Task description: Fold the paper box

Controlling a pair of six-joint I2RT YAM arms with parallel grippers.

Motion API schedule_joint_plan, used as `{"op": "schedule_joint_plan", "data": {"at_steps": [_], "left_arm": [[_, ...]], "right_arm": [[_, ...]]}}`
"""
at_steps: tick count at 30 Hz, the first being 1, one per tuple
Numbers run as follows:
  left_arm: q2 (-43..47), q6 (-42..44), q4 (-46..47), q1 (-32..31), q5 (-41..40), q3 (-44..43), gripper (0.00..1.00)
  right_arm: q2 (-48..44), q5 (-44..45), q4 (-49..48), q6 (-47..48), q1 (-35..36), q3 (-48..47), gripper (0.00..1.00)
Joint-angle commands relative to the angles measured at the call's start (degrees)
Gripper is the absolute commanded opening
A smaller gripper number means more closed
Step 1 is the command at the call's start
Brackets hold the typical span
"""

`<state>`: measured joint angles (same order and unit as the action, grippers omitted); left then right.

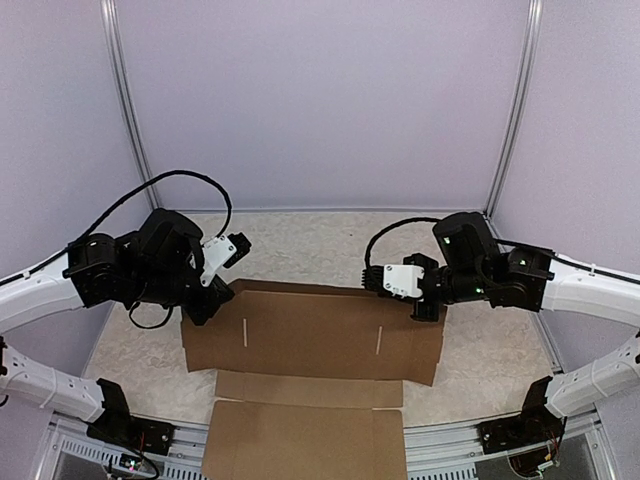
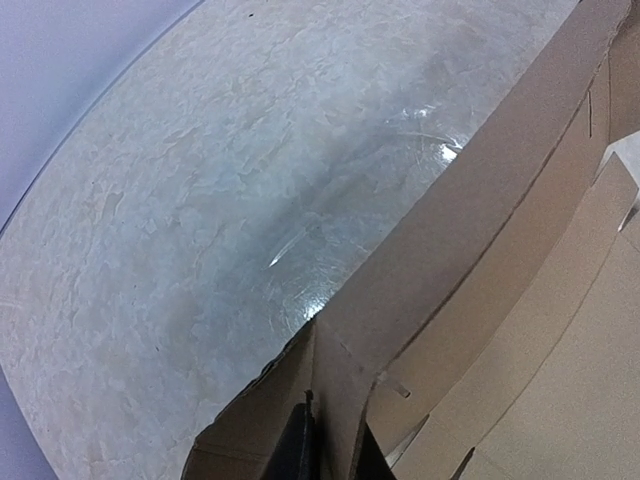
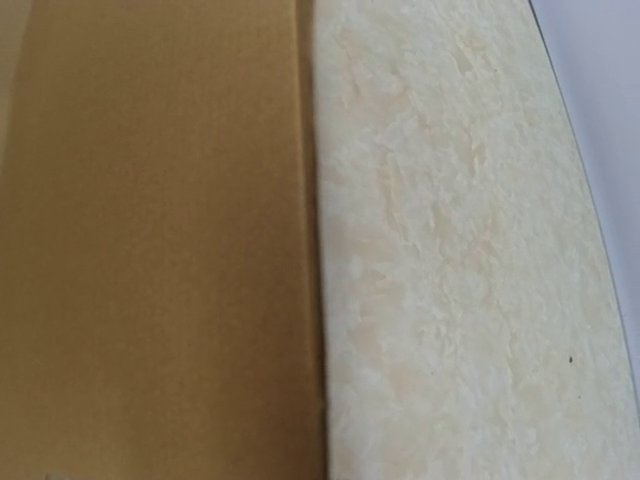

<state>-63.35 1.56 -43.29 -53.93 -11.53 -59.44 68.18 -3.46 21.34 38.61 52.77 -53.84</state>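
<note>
Paper box (image 1: 310,345): is held up above the table (image 1: 300,235), partly folded, with its near panel overhanging the table's near edge.
Left claw (image 1: 205,308): nearly closed, pinching a lifted corner flap toward the table's left side.
Right claw (image 1: 428,305): fully closed, pinching the sheet's edge and holding it up toward the table's right side.
Advice: probably best to swing the flap upright along its crease, with the opposite side held.
</note>
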Motion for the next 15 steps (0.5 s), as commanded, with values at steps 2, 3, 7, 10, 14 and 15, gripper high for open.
{"op": "schedule_joint_plan", "data": {"at_steps": [2,3,7,10,14,15], "left_arm": [[-0.3,0.2,-2.1,-0.9,-1.5,-1.4,0.00],[-0.3,0.2,-2.0,-1.2,-1.7,-1.5,0.00],[-1.1,0.7,-1.9,-2.9,-3.8,-2.1,0.00],[-2.3,1.3,-1.7,-4.4,-5.7,-2.4,0.00],[-3.7,1.8,-1.0,-6.1,-8.8,-2.3,0.00],[-4.1,1.8,-0.7,-6.4,-9.3,-2.2,0.00]], "right_arm": [[1.3,-0.9,0.6,-1.7,0.8,-2.6,0.00],[1.6,-1.1,0.8,-1.8,0.8,-2.8,0.00],[2.5,-2.3,1.6,-2.5,0.8,-4.1,0.03],[2.7,-2.6,1.9,-2.4,0.8,-4.5,0.13],[3.6,-3.2,3.0,-1.5,0.8,-5.8,0.23],[4.0,-3.6,3.5,-1.2,0.8,-6.4,0.26]]}}
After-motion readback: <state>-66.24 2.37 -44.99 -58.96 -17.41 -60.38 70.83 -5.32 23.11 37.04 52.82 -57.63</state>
